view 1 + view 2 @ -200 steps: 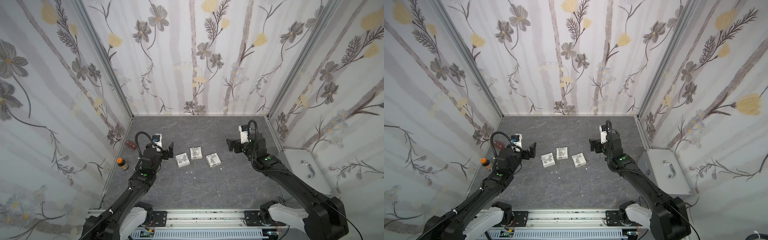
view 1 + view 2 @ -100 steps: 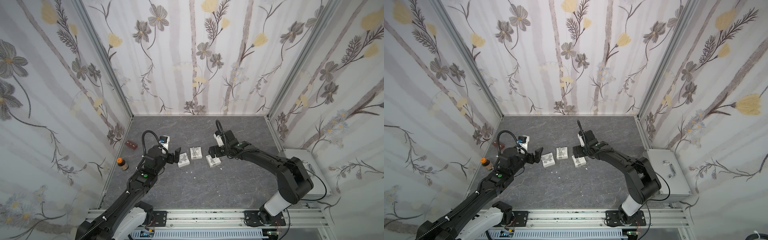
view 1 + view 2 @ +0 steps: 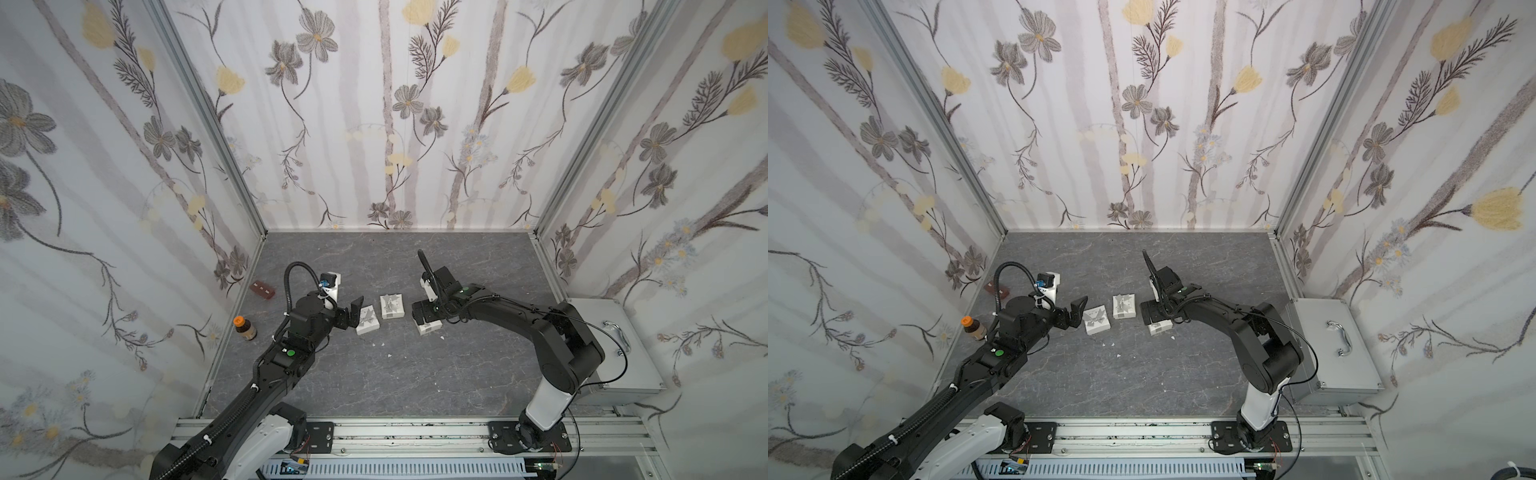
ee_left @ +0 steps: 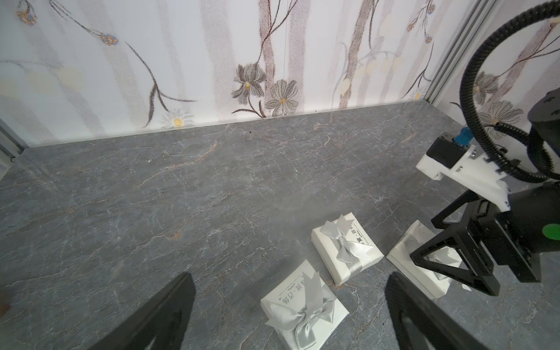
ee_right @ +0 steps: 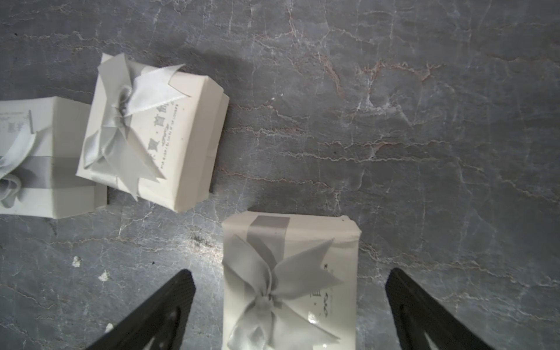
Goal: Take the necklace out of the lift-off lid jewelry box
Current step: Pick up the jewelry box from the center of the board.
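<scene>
Right hand, spread wide, downward over 1 jewelry box

Matt paper box, satin bow, stone-look table

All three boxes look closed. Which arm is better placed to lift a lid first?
Right, probably. The right gripper points down over the rightmost box, its open fingers straddling it. The left gripper, also open, sits beside the leftmost box, reaching in from the side.

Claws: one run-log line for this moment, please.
left claw: open, near left box | right claw: open, over right box | lids: on
</scene>
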{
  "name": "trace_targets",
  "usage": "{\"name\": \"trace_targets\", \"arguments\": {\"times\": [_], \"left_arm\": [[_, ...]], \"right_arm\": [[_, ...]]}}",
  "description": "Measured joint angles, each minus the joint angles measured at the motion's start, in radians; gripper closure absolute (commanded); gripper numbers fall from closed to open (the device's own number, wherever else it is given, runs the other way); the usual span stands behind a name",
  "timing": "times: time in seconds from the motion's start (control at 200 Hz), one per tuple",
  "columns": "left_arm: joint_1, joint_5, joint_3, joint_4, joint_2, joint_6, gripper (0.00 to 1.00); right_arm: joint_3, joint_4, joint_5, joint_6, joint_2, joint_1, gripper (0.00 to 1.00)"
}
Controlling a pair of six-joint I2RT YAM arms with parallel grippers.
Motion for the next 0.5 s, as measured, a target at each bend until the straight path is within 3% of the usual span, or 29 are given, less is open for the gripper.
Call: {"name": "trace_targets", "arguments": {"times": [0.5], "left_arm": [[-0.003, -0.003, -0.003, 0.0, 0.006, 0.001, 0.0]], "right_arm": [[0.026, -0.023, 0.049, -0.002, 0.049, 0.027, 0.13]]}}
